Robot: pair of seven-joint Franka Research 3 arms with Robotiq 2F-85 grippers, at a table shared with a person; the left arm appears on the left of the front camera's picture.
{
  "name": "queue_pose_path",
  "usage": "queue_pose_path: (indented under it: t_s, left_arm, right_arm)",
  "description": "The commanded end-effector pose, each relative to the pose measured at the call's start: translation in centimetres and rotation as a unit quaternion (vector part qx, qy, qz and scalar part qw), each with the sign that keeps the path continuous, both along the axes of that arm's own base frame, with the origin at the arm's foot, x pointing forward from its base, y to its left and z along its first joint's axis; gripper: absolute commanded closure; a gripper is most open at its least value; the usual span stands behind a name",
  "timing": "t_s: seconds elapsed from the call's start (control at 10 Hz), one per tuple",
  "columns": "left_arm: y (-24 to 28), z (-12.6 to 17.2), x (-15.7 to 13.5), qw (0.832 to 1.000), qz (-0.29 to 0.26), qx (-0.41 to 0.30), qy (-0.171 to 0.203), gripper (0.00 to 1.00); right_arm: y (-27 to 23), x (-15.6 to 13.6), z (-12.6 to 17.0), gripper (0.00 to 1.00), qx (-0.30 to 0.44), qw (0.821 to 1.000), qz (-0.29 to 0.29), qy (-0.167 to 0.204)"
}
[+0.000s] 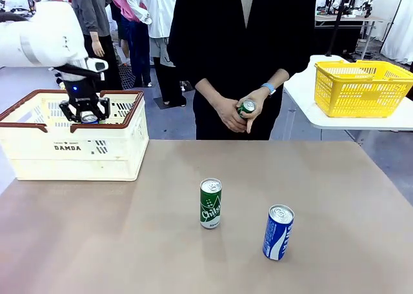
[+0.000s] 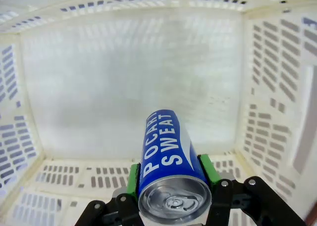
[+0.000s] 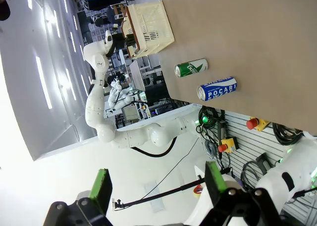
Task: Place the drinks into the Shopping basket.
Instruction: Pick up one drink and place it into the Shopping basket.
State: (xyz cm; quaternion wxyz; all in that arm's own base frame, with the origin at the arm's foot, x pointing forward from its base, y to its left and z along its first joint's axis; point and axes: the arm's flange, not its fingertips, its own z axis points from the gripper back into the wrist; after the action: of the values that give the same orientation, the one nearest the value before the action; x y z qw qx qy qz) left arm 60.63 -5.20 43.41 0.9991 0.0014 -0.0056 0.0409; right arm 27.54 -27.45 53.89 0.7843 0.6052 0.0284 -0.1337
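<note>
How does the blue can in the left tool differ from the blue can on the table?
The blue can in the left tool is gripped between green pads; the blue can on the table stands free. The first hangs above the Shopping basket's floor; the second rests upright on the brown table. Both are blue, with white lettering and silver tops.

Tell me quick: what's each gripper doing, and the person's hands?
Left gripper: shut on a blue can.
Right gripper: open, empty.
Person's hands: holding a green can.
</note>
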Motion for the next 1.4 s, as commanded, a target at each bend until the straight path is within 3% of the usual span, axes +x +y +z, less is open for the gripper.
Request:
queue_pose_path:
  t_s: [0.0,0.3,0.4,0.5,0.8,0.9,1.0,1.1,1.2,1.3]
  left_arm:
    - [-0.4,-0.7,0.1,1.0,0.011,0.026,-0.008,1.0]
    - [0.1,-2.3,0.8,1.0,0.01,0.017,0.004,1.0]
    - [0.3,-2.6,0.7,1.0,0.012,0.012,0.001,0.54]
    - [0.4,-2.6,0.6,1.0,0.01,0.009,-0.003,0.0]
    - [1.3,0.7,-0.5,0.999,0.018,-0.024,-0.045,0.0]
    - [1.9,3.4,-1.5,0.995,0.023,-0.055,-0.078,0.0]
    - [2.4,8.1,-3.6,0.988,0.026,-0.094,-0.119,0.0]
    - [2.8,12.6,-6.3,0.981,0.027,-0.141,-0.131,0.0]
    - [3.5,16.5,-9.3,0.971,0.01,-0.212,-0.105,0.0]
    - [5.0,19.2,-12.5,0.949,-0.041,-0.3,-0.083,0.0]
  right_arm:
    - [0.1,0.0,0.4,0.0,0.003,1.0,0.0,0.004]
    - [0.1,0.0,0.4,0.0,0.003,1.0,0.0,0.004]
    - [0.1,0.0,0.4,0.0,0.003,1.0,0.0,0.004]
    - [0.1,0.0,0.4,0.0,0.003,1.0,0.0,0.004]
    - [0.1,0.0,0.4,0.0,0.003,1.0,0.0,0.004]
    - [0.1,0.0,0.4,0.0,0.003,1.0,0.0,0.004]
    - [0.1,0.0,0.4,0.0,0.003,1.0,0.0,0.004]
    - [0.1,0.0,0.4,0.0,0.003,1.0,0.0,0.004]
    - [0.1,0.0,0.4,0.0,0.003,1.0,0.0,0.004]
    - [0.1,0.0,0.4,0.0,0.003,1.0,0.0,0.004]
